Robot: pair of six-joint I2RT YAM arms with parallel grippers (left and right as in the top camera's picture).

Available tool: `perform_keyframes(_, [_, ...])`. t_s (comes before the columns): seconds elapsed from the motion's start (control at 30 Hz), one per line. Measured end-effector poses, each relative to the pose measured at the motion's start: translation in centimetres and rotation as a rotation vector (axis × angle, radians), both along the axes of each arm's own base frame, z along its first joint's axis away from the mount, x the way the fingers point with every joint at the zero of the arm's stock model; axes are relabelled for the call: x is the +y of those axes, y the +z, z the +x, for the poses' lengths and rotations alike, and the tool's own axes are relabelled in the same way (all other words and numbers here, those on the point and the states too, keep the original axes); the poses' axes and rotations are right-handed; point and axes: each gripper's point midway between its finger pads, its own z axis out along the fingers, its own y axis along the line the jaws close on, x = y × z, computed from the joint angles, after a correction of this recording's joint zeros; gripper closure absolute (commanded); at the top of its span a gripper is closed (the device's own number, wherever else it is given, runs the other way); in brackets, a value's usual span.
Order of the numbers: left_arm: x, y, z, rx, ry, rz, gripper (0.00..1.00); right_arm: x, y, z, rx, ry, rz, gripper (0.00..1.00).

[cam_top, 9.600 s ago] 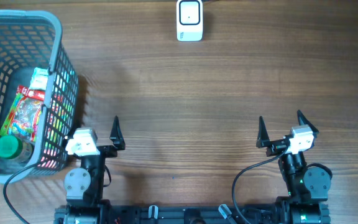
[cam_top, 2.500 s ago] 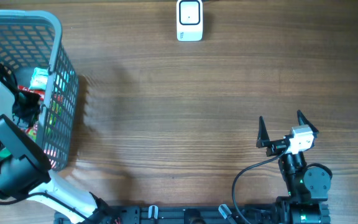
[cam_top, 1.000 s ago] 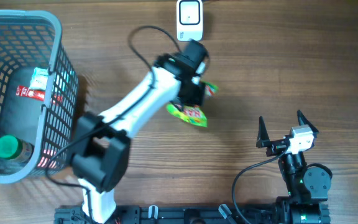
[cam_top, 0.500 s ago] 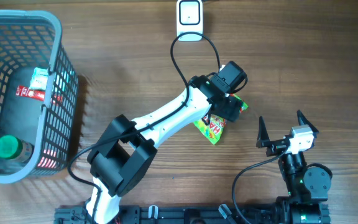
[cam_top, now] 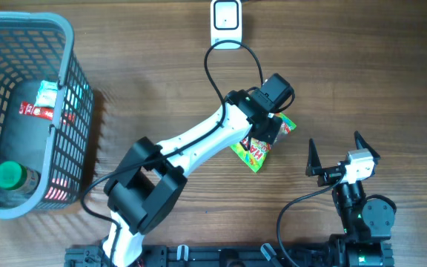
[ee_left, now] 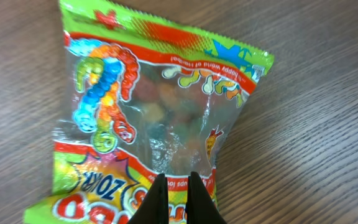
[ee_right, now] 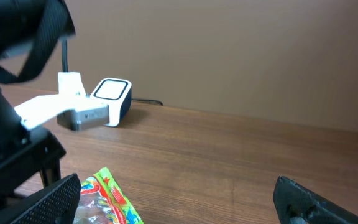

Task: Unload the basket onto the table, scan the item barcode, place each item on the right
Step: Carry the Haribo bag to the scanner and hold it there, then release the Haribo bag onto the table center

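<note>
Overhead | bag (cam_top: 256, 152) lies on surface (cam_top: 161, 96), right of centre, between scanner (cam_top: 226, 24) and right arm, well apart from basket (cam_top: 69, 44) | left fingers (ee_left: 157, 202) pressed together, empty, just above bag's printed end | right fingers (cam_top: 311, 159) spread wide, empty, near bag

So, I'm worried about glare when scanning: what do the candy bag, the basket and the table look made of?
The candy bag: thin glossy plastic film, partly clear; it crinkles, glints, and the sweets show through. The basket: grey plastic, likely moulded, matte; open grid walls, rounded rim. The table: wood or wood-look laminate, low sheen; grain lines run across it.
</note>
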Motion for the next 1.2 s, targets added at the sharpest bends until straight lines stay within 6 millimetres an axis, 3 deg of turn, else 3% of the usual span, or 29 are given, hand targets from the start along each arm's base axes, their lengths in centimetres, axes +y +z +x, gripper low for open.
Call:
perform_keyframes(0.2, [0.7, -4.6, -2.1, 0.102, -0.015, 0.014, 0.96, 0.0, 0.0, 0.0, 0.0, 0.0, 0.0, 0.0])
perform_keyframes(0.33, [0.9, -4.9, -1.9, 0.117, -0.001, 0.0, 0.96, 0.0, 0.0, 0.0, 0.0, 0.0, 0.0, 0.0])
perform_keyframes(0.37, [1.0, -4.9, -1.8, 0.123, 0.003, -0.005, 0.94, 0.0, 0.0, 0.0, 0.0, 0.0, 0.0, 0.0])
perform_keyframes(0.43, [2.3, -4.3, -1.8, 0.157, 0.025, 0.025, 0.76, 0.0, 0.0, 0.0, 0.0, 0.0, 0.0, 0.0])
perform_keyframes(0.47, [2.7, -3.4, -1.1, 0.157, 0.047, 0.021, 0.55, 0.0, 0.0, 0.0, 0.0, 0.0, 0.0, 0.0])
perform_keyframes(0.5, [3.2, -1.3, 0.5, 0.126, 0.075, 0.008, 0.4, 0.0, 0.0, 0.0, 0.0, 0.0, 0.0, 0.0])
perform_keyframes(0.57, [3.9, 3.6, 3.0, 0.044, 0.117, -0.04, 0.0, 0.0, 0.0, 0.0, 0.0, 0.0, 0.0, 0.0])
perform_keyframes(0.67, [6.3, 16.1, 5.8, -0.167, 0.192, -0.196, 0.0, 0.0, 0.0, 0.0, 0.0, 0.0, 0.0, 0.0])
perform_keyframes(0.7, [8.1, 20.9, 5.7, -0.25, 0.219, -0.258, 0.0, 0.0, 0.0, 0.0, 0.0, 0.0, 0.0, 0.01])
perform_keyframes(0.77, [11.5, 25.5, 4.0, -0.318, 0.257, -0.288, 0.0, 0.0, 0.0, 0.0, 0.0, 0.0, 0.0, 0.0])
perform_keyframes(0.83, [15.1, 28.1, 2.1, -0.383, 0.274, -0.251, 0.0, 0.0, 0.0, 0.0, 0.0, 0.0, 0.0, 0.0])
perform_keyframes(0.9, [19.0, 29.7, 1.5, -0.451, 0.354, -0.194, 0.0, 0.0, 0.0, 0.0, 0.0, 0.0, 0.0, 0.01])
perform_keyframes(1.0, [25.6, 30.7, 2.0, -0.5, 0.624, -0.136, 0.0, 0.0, 0.0, 0.0, 0.0, 0.0, 0.0, 0.0])
perform_keyframes(1.07, [32.0, 30.5, 1.8, -0.492, 0.9, -0.097, 0.0, 0.0, 0.0, 0.0, 0.0, 0.0, 0.0, 0.0])
perform_keyframes(1.1, [35.3, 30.3, 1.4, -0.485, 1.052, -0.081, 0.0, 0.0, 0.0, 0.0, 0.0, 0.0, 0.0, 0.0])
perform_keyframes(1.13, [37.4, 30.0, 0.8, -0.468, 1.155, -0.072, 0.0, 0.0, 0.0, 0.0, 0.0, 0.0, 0.0, 0.0])
perform_keyframes(1.2, [42.9, 28.4, -1.9, -0.394, 1.453, -0.037, 0.0, 0.0, 0.0, 0.0, 0.0, 0.0, 0.0, 0.0])
